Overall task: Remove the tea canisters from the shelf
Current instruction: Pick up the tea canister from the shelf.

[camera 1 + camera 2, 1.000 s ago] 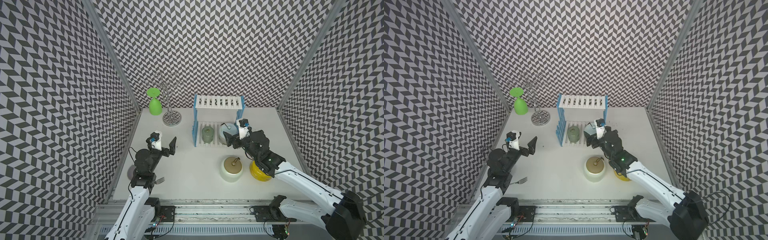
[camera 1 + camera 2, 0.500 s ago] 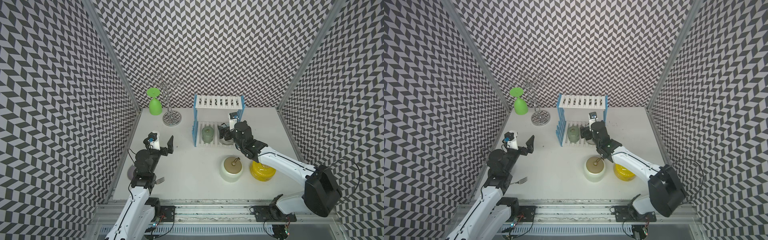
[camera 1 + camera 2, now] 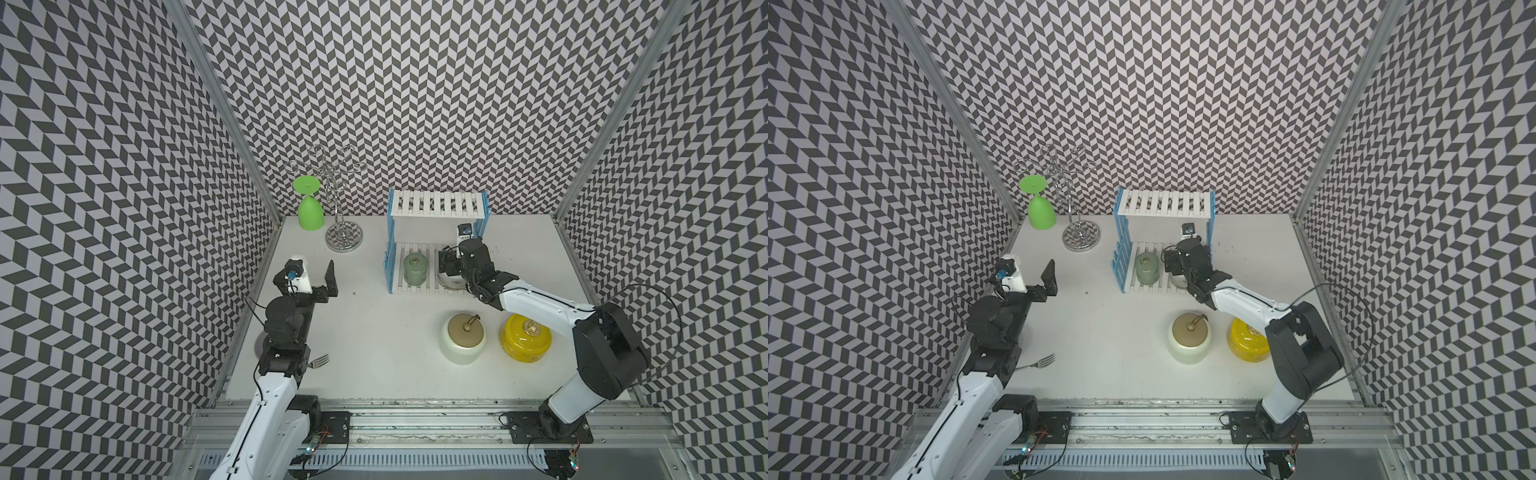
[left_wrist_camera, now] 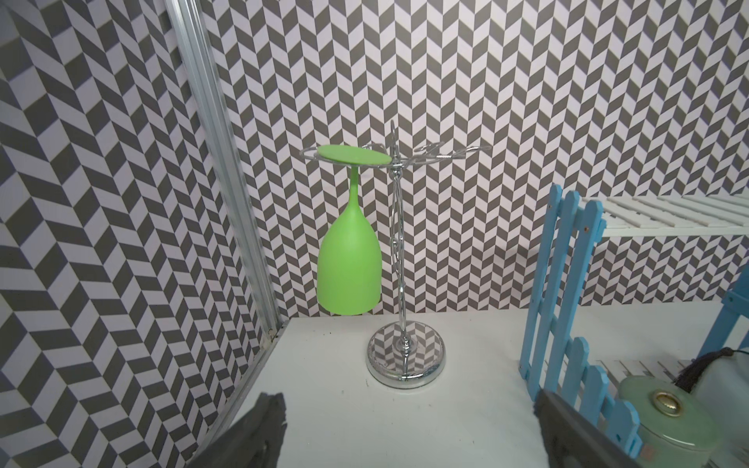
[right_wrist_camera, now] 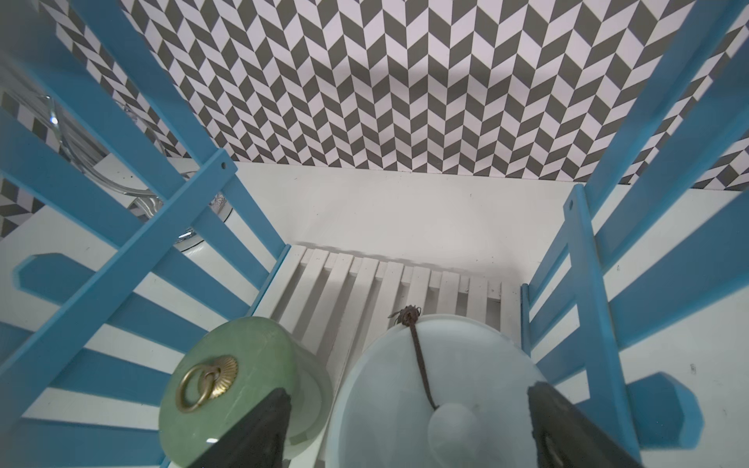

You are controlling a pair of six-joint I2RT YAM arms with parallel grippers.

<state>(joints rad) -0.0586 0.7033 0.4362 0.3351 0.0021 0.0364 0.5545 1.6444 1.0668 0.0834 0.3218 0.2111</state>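
**Inspector A:** What do the wrist views give us that the top views do not?

**Inspector B:** The right wrist view looks into the small two-tier shelf (image 5: 579,251) of white slats and light-blue picket sides. It shows the lid of the pale blue round canister (image 5: 446,364) with its dark tassel cord. In both top views the right gripper (image 3: 446,268) covers most of that canister. From the left wrist view we record the bright green goblet (image 4: 349,263) hanging upturned by its foot from the chrome wire stand (image 4: 405,356). The metal fork (image 3: 319,360) beside the left arm shows in the top views only.

**Inspector A:** Containers?

**Inspector B:** The shelf's lower board carries two: the small sage green canister (image 3: 415,270) with a brass ring, and the pale blue canister just beside it. The large cream canister (image 3: 462,330) with a gold-brown lid and the glossy yellow canister (image 3: 525,345) with a gold knob stand on the white surface (image 3: 386,332) in front of the shelf. They are near each other but apart. All four are lidded, so we cannot see contents.

**Inspector A:** The jaws?

**Inspector B:** The right gripper's jaws are spread wide to either side of the pale blue canister's lid, one of them between the two canisters. We cannot tell whether they touch it. The left gripper (image 4: 409,405) is raised above the surface facing the stand, jaws spread, holding nothing.
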